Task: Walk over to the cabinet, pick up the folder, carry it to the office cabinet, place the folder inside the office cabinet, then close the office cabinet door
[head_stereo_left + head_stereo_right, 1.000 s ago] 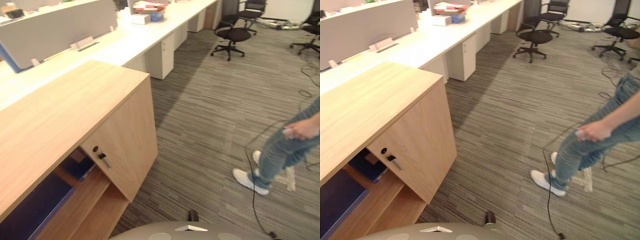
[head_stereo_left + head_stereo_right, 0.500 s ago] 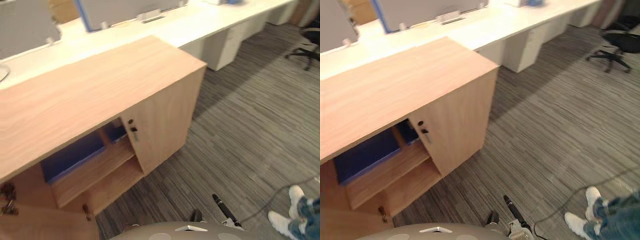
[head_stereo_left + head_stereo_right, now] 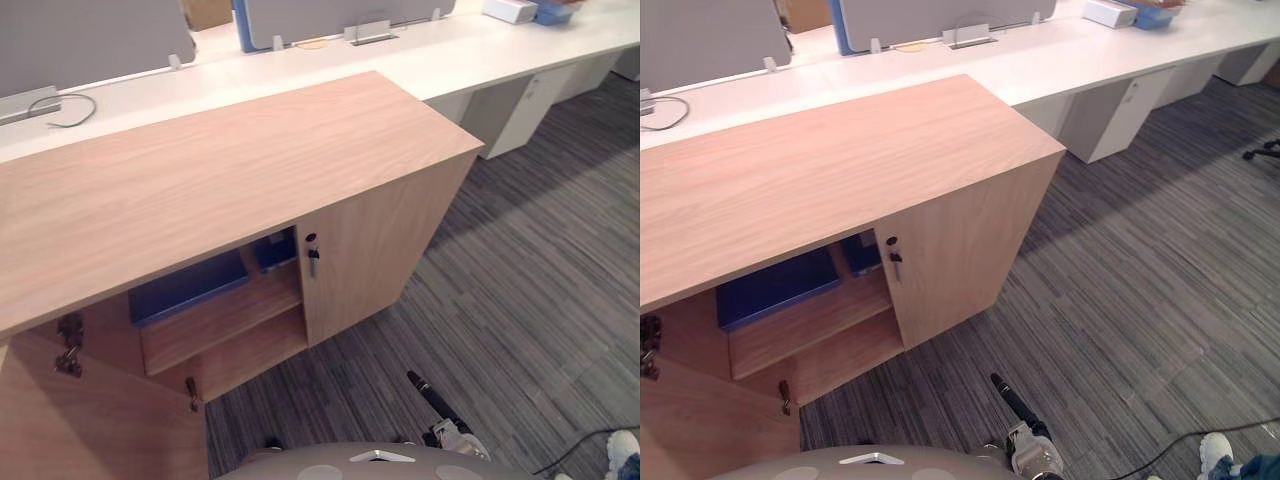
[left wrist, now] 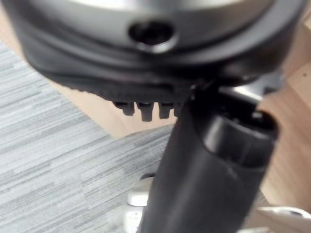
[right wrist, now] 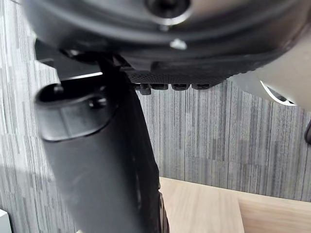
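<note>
A light wooden cabinet (image 3: 230,160) stands in front of me. Its left door (image 3: 90,420) is swung open towards me, with metal hinges at its edge. The right door (image 3: 375,245) is closed, with a key in its lock (image 3: 312,254). A dark blue folder (image 3: 190,285) lies flat on the upper shelf inside, and a second blue item (image 3: 272,248) sits behind the edge of the closed door. My right hand (image 3: 1012,400) hangs low over the carpet with straight fingers, well short of the cabinet. My left hand (image 4: 146,109) is empty beside the wood.
White desks (image 3: 300,70) with grey dividers (image 3: 90,40) run behind the cabinet, with white drawer units (image 3: 520,110) under them. Grey carpet (image 3: 520,280) stretches to the right. A person's white shoe (image 3: 1215,452) shows at the lower right corner.
The camera has swung left, so the cabinet is now centred with its open door in view. The person has almost left the picture. My right hand now shows at the bottom.
</note>
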### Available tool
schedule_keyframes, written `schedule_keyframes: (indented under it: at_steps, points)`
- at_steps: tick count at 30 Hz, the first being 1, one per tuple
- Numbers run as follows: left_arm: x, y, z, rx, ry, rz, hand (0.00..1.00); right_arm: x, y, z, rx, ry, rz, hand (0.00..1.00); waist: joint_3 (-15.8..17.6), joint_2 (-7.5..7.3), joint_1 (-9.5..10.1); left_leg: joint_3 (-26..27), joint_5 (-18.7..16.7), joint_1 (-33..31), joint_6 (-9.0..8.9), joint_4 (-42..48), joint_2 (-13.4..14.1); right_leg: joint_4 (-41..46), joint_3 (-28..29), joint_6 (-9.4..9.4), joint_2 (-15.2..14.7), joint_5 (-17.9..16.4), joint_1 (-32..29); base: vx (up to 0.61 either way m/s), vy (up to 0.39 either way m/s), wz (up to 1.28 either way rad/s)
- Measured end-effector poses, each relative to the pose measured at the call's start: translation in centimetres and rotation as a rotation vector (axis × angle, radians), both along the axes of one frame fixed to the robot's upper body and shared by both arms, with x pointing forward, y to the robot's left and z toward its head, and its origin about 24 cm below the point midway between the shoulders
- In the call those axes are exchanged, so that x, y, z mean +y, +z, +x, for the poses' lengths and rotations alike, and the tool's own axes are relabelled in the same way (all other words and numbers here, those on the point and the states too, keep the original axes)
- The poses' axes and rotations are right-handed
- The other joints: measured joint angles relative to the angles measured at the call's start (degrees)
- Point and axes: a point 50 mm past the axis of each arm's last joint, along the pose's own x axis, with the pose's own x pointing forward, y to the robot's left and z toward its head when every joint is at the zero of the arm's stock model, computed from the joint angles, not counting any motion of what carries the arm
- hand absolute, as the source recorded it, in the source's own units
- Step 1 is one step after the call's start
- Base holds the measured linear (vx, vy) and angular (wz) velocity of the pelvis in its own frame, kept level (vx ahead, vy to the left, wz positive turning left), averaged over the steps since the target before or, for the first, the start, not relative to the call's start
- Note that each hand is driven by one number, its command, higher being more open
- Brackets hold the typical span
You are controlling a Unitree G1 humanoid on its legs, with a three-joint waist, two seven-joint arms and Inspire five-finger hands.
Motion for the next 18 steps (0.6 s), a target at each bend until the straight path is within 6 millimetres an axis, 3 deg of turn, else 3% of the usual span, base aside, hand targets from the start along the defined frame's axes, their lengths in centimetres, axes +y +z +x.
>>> schedule_keyframes:
  at_steps: [5,8,10,13,14,15,16,18]
  points:
    - [-0.5,0.1,-1.2,0.001,-0.004,-0.011,1.00,-0.1,-0.1,-0.4,0.013,0.013,-0.014,1.00,0.4,-0.94,-0.05,-2.1,0.4,0.0,1.09,0.0,-2.0,1.8,-0.6,1.04,-2.5,-1.0,0.6,-0.09,0.032,0.25]
    - [-0.5,0.6,-0.5,-0.061,-0.169,-0.014,1.00,-0.5,-0.2,-1.3,0.033,-0.050,-0.019,1.00,0.8,-1.47,0.03,-6.2,0.8,-0.3,2.60,0.0,-4.0,4.9,-1.3,2.97,-4.9,-4.6,1.9,-0.06,0.047,0.87]
    - [-0.5,1.1,0.2,-0.104,-0.266,-0.044,1.00,-0.6,-0.1,-1.7,0.044,-0.076,-0.031,1.00,1.2,-1.17,0.19,-8.8,1.3,-0.6,3.66,0.0,-4.7,6.6,6.6,2.00,-2.8,-9.6,1.6,-0.04,0.027,1.08]
    - [-0.1,1.8,0.4,-0.124,-0.285,-0.079,1.00,0.8,-0.5,-3.0,0.080,-0.076,-0.003,1.00,1.0,-2.33,0.23,-14.1,2.1,-2.4,4.86,0.0,-6.3,9.3,23.1,-0.55,2.7,-15.8,-0.4,0.02,-0.039,1.28]
    - [0.1,2.0,0.5,-0.132,-0.279,-0.090,1.00,1.4,-0.6,-3.5,0.093,-0.089,0.009,1.00,1.2,-3.81,0.26,-15.3,2.4,-3.6,5.22,0.0,-7.4,11.0,26.4,0.10,3.2,-17.7,-1.2,0.05,-0.077,1.53]
    - [0.2,2.1,0.7,-0.136,-0.274,-0.092,1.00,1.5,-0.7,-3.9,0.103,-0.092,0.013,1.00,1.2,-4.05,0.34,-15.7,2.5,-3.9,5.39,0.0,-8.0,11.8,27.1,0.42,3.2,-18.8,-1.1,0.16,-0.099,1.94]
    - [0.5,2.2,1.0,-0.143,-0.262,-0.102,1.00,1.7,-0.9,-5.0,0.149,-0.094,0.033,1.00,1.3,-4.91,0.64,-18.5,2.9,-4.8,6.06,0.1,-10.2,13.5,28.6,1.17,2.9,-20.8,-0.5,0.17,-0.068,1.70]
    - [0.4,2.3,1.3,-0.153,-0.256,-0.105,1.00,1.7,-1.0,-5.8,0.175,-0.108,0.046,1.00,1.1,-5.03,0.39,-23.7,3.0,-6.8,6.15,2.6,-11.5,15.4,32.4,0.89,3.8,-19.3,0.4,0.18,-0.051,1.58]
